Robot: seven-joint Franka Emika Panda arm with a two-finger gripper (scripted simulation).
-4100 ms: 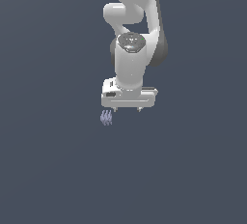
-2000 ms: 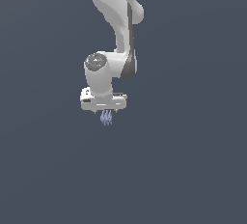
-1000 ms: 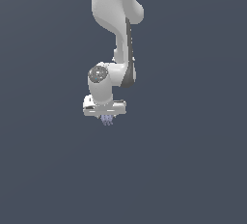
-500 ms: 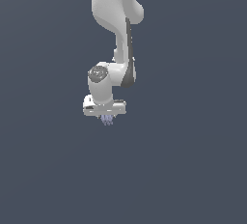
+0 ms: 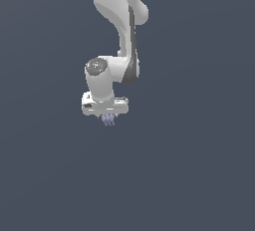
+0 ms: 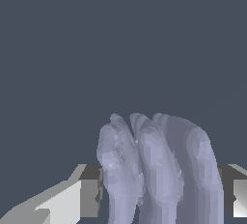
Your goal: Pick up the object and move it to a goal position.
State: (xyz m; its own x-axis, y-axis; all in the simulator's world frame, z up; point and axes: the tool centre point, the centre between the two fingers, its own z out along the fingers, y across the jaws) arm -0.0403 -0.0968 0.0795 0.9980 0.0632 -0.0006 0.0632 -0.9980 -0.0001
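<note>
Just left of centre in the exterior view, the white gripper (image 5: 107,118) is seen lowered over the object (image 5: 108,120), a pale lavender ridged lump whose fins show beneath the hand. In the wrist view the object (image 6: 154,170) fills the lower middle of the frame, with a finger (image 6: 72,199) touching its flank and the other finger (image 6: 237,194) at the lower right edge. Since half a second ago the gripper and the object have both moved up a little; the gripper is judged pinched on the object, and lifting has begun.

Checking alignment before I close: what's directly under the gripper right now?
The lavender ridged object sits right below the gripper, between its fingers in the wrist view. Its top is visible there, but the exact finger contact is unclear.
</note>
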